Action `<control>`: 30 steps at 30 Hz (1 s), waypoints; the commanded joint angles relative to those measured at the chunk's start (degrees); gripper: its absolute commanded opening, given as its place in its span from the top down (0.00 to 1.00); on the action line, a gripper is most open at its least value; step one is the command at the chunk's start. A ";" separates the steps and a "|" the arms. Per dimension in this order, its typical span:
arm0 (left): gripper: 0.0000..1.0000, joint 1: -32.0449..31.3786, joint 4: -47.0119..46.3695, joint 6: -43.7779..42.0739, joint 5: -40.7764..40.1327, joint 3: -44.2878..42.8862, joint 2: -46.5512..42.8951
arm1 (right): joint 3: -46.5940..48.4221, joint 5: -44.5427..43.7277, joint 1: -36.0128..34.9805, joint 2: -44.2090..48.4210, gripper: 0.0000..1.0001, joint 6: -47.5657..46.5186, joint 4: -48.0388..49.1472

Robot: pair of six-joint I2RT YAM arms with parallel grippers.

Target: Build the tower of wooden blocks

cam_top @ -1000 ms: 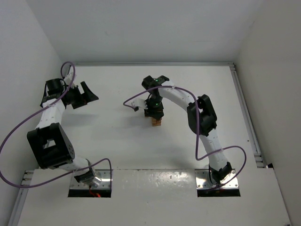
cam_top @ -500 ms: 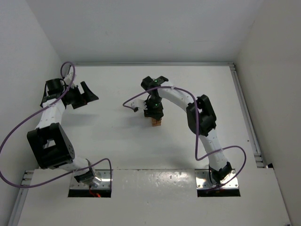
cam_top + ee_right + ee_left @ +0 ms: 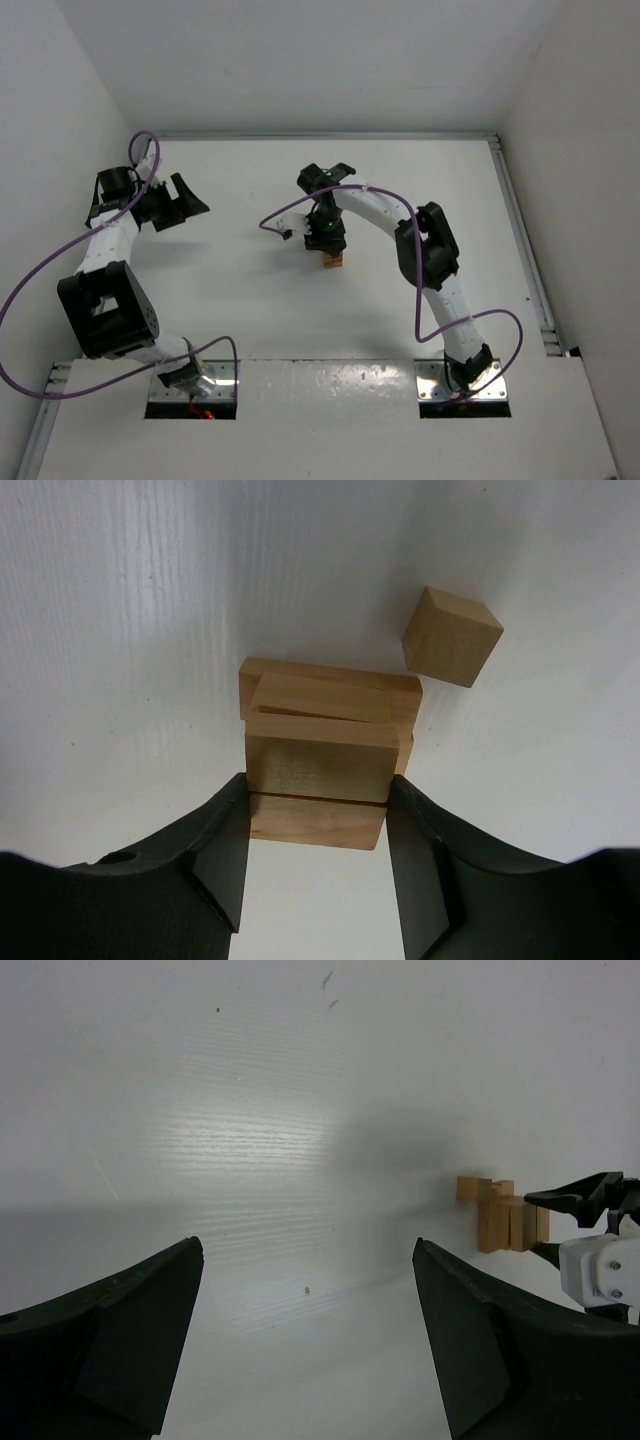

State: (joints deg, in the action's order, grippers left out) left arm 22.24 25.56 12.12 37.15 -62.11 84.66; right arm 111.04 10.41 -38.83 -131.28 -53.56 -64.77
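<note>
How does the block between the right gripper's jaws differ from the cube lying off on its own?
The held block is a long rectangle; the loose cube is short and squarish. The held block sits between the jaws of the right gripper on the tower; the loose cube lies alone on the table, apart from it. Both are tan wood.

A white table (image 3: 240,300) is lying between plain white walls (image 3: 320,60), which are rising at the back and on both sides. A thin metal rail (image 3: 522,250) is running along the table's right edge, from the far corner toward the near side. A glossy white panel (image 3: 330,395) is lying across the near edge. In the left wrist view, a few small dark specks (image 3: 306,1290) are dotting the table, and a pale band of glare is spreading over it.
</note>
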 commanded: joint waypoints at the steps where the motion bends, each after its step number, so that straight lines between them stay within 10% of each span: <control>1: 0.09 0.44 -1.66 0.10 0.38 -0.56 0.06 | 1.89 -0.66 -0.37 0.85 0.93 0.56 0.18; 30: 0.10 0.44 -1.66 0.10 0.99 -1.09 0.59 | 2.51 -0.57 -0.63 0.94 0.68 0.65 -0.88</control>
State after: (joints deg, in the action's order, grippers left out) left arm 22.24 25.54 12.12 37.15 -62.08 84.77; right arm 111.59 9.41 -38.89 -131.28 -53.52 -65.01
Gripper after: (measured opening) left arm 0.904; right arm 0.513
